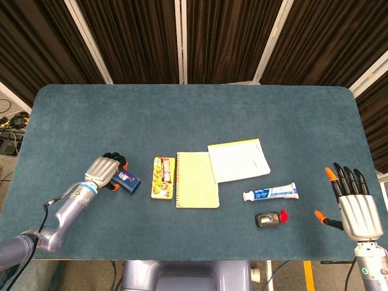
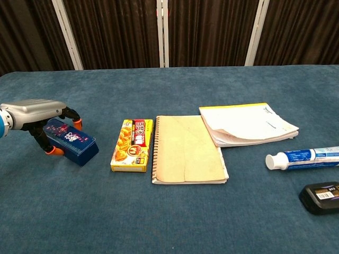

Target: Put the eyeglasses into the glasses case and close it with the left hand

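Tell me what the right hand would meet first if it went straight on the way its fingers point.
The right hand points up the table toward the far edge. That line looks free; the toothpaste lies off to its left, though depth is hard to judge.

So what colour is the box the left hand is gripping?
Dark blue, with small red and white print on top. The box in the left hand shows best in the chest view.

Left hand (image 2: 37,114) curled low near the table; right hand (image 1: 357,206) spread open, upright.
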Tool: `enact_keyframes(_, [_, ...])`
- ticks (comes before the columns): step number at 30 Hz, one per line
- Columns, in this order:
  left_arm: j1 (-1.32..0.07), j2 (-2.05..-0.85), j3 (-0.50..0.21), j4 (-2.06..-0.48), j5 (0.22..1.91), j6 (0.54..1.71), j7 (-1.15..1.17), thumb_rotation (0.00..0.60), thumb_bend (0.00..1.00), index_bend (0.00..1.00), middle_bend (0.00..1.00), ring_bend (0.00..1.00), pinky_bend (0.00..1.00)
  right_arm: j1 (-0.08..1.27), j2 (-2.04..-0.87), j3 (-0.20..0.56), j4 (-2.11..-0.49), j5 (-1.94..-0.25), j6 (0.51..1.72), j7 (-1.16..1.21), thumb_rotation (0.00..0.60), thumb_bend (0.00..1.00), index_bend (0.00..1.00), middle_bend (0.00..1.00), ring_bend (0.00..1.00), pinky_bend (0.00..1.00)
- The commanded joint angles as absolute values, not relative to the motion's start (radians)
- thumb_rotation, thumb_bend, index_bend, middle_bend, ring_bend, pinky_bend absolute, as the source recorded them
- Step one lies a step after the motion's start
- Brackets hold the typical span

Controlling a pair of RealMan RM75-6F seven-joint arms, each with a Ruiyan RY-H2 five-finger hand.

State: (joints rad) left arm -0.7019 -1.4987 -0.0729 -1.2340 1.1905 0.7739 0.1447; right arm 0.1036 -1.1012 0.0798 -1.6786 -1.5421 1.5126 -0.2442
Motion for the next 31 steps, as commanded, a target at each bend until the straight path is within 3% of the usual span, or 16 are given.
enact_keyframes(1, [-0.696, -1.488, -0.074, -1.247, 1.187, 0.783, 0.148, 0.600, 0.00, 0.16, 0.01, 0.00, 0.03, 0.103, -1.100, 0.079, -1.680, -1.545, 1.513, -0.242, 0.600, 0.00, 0.00, 0.00, 0.00, 0.00])
enact_keyframes(7, [-0.666, -1.409, -0.085, -1.351, 1.185, 0.846, 0.156, 0.600, 0.00, 0.00, 0.00, 0.00, 0.00, 0.099, -1.093, 0.075, -1.687, -1.559, 1.524, -0.231, 0.600, 0.00, 0.00, 0.00, 0.00, 0.00])
enact_keyframes(15, [-0.564, -1.269, -0.095, -1.542, 1.211, 1.057, 0.182, 0.600, 0.00, 0.00, 0.00, 0.00, 0.00, 0.099, -1.095, 0.079, -1.671, -1.568, 1.535, -0.205, 0.600, 0.00, 0.00, 0.00, 0.00, 0.00])
enact_keyframes(22, [-0.363, -1.116, -0.054, -1.767, 1.230, 1.370, 0.264, 0.600, 0.00, 0.00, 0.00, 0.00, 0.00, 0.104, -1.111, 0.089, -1.624, -1.585, 1.557, -0.169, 0.600, 0.00, 0.00, 0.00, 0.00, 0.00])
enact_keyframes(31, [-0.245, -1.078, -0.007, -1.833, 1.277, 1.489, 0.247, 0.600, 0.00, 0.00, 0.00, 0.00, 0.00, 0.104, -1.111, 0.088, -1.619, -1.596, 1.563, -0.150, 0.600, 0.00, 0.00, 0.00, 0.00, 0.00])
